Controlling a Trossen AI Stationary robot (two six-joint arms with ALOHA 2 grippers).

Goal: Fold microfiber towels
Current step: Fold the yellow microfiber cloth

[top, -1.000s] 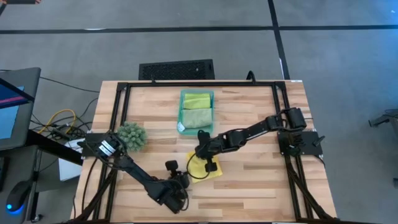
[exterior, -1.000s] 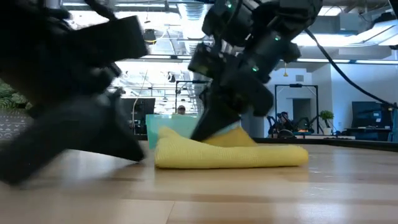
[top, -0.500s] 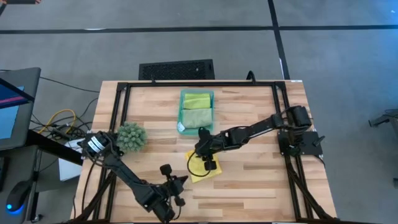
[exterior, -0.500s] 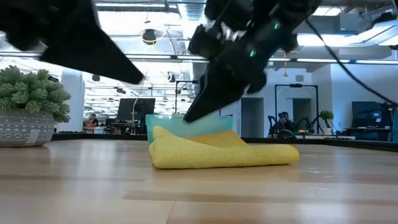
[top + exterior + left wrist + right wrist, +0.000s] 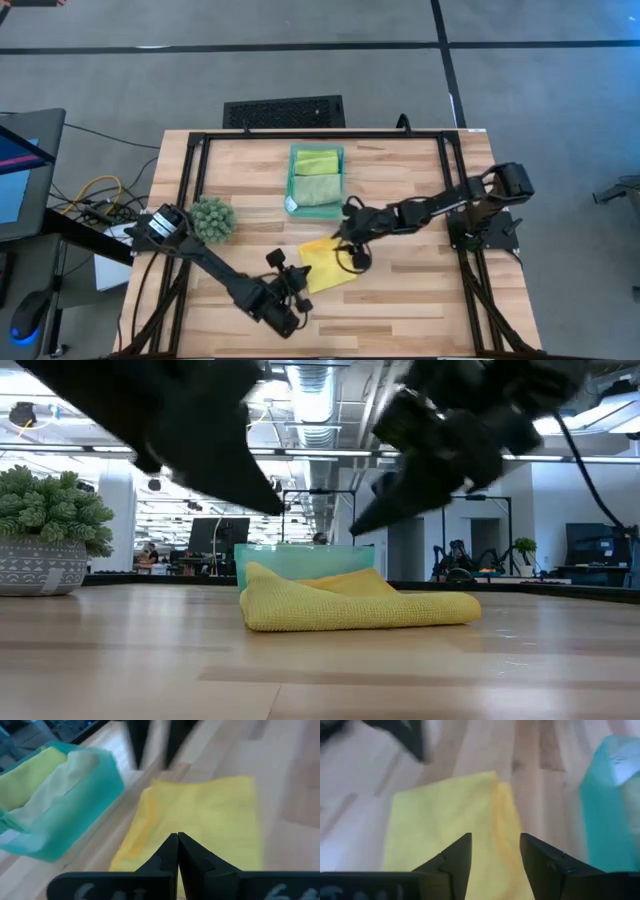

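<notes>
Folded yellow towel [image 5: 326,264] on table [image 5: 420,290] — right gripper [image 5: 491,852] parted above it, empty, left gripper [image 5: 177,851] pinched closed, empty.

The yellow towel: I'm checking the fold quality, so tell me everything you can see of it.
The yellow towel is a soft, finely woven cloth lying folded on the wooden table, in front of the teal tray. In the low view it forms a flat doubled bundle with a rounded fold at one end and a slightly raised upper layer. Nothing grips it: the right gripper is open just above one edge, and the left gripper is shut at the opposite side.
</notes>
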